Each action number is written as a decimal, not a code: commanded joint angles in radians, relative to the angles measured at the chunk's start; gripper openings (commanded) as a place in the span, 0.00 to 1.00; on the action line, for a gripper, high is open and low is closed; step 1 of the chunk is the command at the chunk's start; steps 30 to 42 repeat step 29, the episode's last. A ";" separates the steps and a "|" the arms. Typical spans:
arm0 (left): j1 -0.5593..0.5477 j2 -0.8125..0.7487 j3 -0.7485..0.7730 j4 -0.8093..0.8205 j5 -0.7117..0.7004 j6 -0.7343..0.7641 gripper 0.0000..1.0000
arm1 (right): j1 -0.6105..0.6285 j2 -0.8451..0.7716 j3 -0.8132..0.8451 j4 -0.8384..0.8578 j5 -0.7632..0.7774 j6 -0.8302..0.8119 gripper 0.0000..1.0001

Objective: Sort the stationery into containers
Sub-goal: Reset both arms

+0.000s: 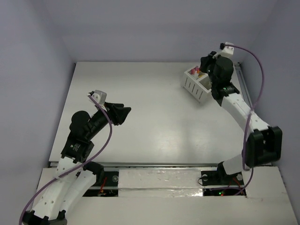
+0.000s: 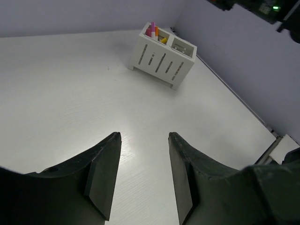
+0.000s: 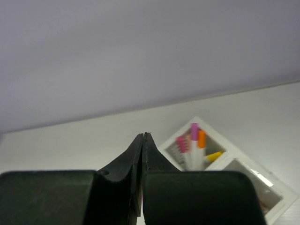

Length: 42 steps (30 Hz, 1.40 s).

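Note:
The white slatted box (image 1: 194,88) stands at the back right of the table. Several white pens (image 1: 196,71) with pink, purple, orange and yellow caps stand in its far-left compartment. The box (image 2: 159,63) and pens (image 2: 153,30) also show in the left wrist view, and the box rim (image 3: 243,157) and pens (image 3: 193,140) in the right wrist view. I cannot make out what the other compartment (image 2: 183,46) holds. My right gripper (image 1: 206,63) hovers just beside and above the box, jaws pressed together (image 3: 144,135). My left gripper (image 1: 125,111) is open and empty above the bare table at middle left (image 2: 143,136).
Purple walls close in the table on the left, back and right. A metal rail (image 1: 241,79) runs along the table's right edge, close behind the box. A silver strip (image 1: 159,173) lies across the front between the arm bases.

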 commanded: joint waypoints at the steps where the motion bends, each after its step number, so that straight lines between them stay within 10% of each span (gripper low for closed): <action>1: 0.009 -0.013 0.003 0.040 -0.008 0.006 0.43 | 0.003 -0.180 -0.129 0.112 -0.161 0.170 0.00; 10: 0.027 -0.036 0.016 0.033 -0.020 -0.002 0.51 | 0.003 -0.687 -0.463 0.087 -0.149 0.259 0.09; 20: 0.090 -0.100 0.014 0.062 -0.059 -0.029 0.64 | 0.003 -1.049 -0.536 -0.180 0.077 0.246 0.78; 42: 0.090 -0.096 0.037 0.079 -0.059 -0.060 0.64 | 0.003 -1.070 -0.538 -0.217 -0.008 0.227 0.80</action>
